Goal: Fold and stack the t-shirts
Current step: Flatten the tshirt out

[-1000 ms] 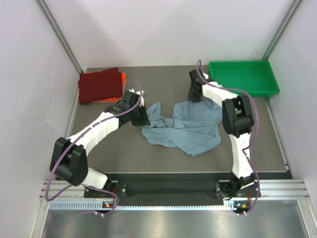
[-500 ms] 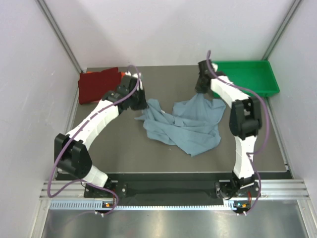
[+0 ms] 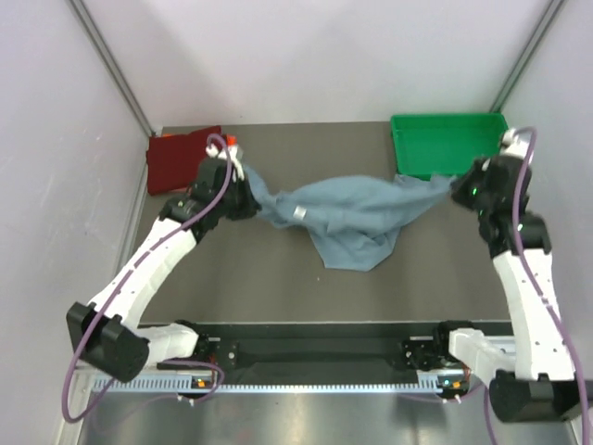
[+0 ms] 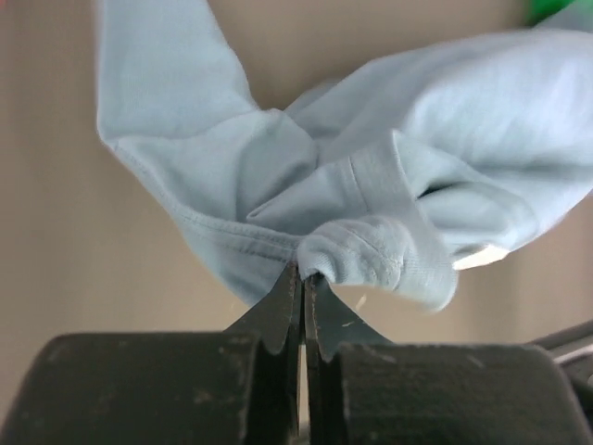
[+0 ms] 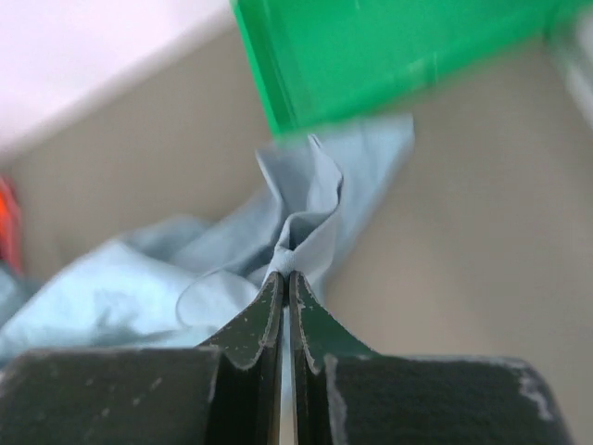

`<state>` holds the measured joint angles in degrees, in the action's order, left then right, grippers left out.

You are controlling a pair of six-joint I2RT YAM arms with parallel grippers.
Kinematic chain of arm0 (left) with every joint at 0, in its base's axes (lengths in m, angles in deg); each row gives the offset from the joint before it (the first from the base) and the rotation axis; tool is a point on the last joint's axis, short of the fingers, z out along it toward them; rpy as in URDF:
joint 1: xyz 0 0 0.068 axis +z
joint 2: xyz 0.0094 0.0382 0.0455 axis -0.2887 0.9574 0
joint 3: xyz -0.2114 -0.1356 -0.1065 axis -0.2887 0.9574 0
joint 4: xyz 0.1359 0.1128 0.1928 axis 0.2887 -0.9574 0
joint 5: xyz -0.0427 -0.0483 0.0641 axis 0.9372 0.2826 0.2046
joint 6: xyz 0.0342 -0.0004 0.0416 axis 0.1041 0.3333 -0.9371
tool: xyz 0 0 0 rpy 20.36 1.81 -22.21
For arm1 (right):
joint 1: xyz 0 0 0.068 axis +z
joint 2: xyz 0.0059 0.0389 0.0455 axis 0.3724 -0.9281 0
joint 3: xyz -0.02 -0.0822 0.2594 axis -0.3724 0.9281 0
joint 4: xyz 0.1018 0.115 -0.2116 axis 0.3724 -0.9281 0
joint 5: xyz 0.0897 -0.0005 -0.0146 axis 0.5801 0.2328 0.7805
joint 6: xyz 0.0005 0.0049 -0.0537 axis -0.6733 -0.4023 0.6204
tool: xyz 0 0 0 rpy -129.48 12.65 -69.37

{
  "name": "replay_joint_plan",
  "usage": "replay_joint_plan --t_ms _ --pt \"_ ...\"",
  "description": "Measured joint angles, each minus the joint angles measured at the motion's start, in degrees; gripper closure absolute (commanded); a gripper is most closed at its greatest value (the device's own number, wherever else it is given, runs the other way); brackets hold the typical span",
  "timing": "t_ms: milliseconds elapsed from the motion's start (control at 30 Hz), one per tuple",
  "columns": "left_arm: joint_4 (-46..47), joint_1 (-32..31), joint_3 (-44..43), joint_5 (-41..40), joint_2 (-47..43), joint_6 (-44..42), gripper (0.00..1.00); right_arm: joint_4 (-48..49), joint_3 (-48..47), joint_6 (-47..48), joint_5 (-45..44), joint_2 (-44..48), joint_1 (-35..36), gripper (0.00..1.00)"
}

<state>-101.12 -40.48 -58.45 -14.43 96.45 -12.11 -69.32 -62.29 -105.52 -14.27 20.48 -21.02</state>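
Dark desk [image 3: 278, 278], pale walls around. Strung across mid-desk, sagging in the middle: grey-blue t-shirt [image 3: 361, 209]. One end pinched in closed left tool [image 3: 251, 197], other in closed right tool [image 3: 457, 190], just beside green tray [image 3: 454, 144]. Far-left corner, close behind left tool: folded dark red t-shirt [image 3: 181, 159], orange t-shirt [image 3: 232, 141] peeking out at its edge.

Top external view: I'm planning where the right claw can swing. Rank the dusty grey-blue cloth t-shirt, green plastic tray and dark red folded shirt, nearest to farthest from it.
1. Dusty grey-blue cloth t-shirt: pinched in the right claw, stretching left.
2. Green plastic tray: just behind the claw, far right corner.
3. Dark red folded shirt: far left corner.
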Motion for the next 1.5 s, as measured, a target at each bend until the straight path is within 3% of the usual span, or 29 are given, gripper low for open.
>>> replay_joint_plan --t_ms 100,200,233,367,533,733,1167,1500 --pt "-0.48 0.04 11.69 0.04 -5.62 1.99 0.97 -0.81 15.21 -0.5 2.1 8.22 0.04 1.0" --pt "-0.81 0.04 21.46 1.64 -9.31 4.35 0.69 -3.78 30.12 -1.7 4.85 13.57 0.17 0.91" --pt "-0.76 0.04 24.17 2.71 -10.27 5.25 0.54 -5.62 33.51 -2.27 5.7 14.95 0.44 0.86" --pt "-0.39 0.04 30.75 5.86 -13.25 8.81 0.43 -10.38 35.23 -4.11 6.95 20.41 2.19 0.72" --pt "-0.31 0.07 29.55 3.06 -16.59 10.6 0.33 -9.64 29.81 -4.66 7.93 21.51 2.43 0.63" --pt "1.27 2.8 20.76 -4.37 -14.34 8.33 0.32 -7.26 26.62 -3.85 9.53 15.93 2.43 0.62" --pt "13.33 27.39 16.48 7.21 12.44 5.11 0.38 2.82 18.36 -1.42 14.49 -1.05 8.85 0.65" --pt "14.34 29.99 5.31 9.03 30.64 -0.52 0.45 7.87 18.36 0.72 15.72 -6.29 9.97 0.68"
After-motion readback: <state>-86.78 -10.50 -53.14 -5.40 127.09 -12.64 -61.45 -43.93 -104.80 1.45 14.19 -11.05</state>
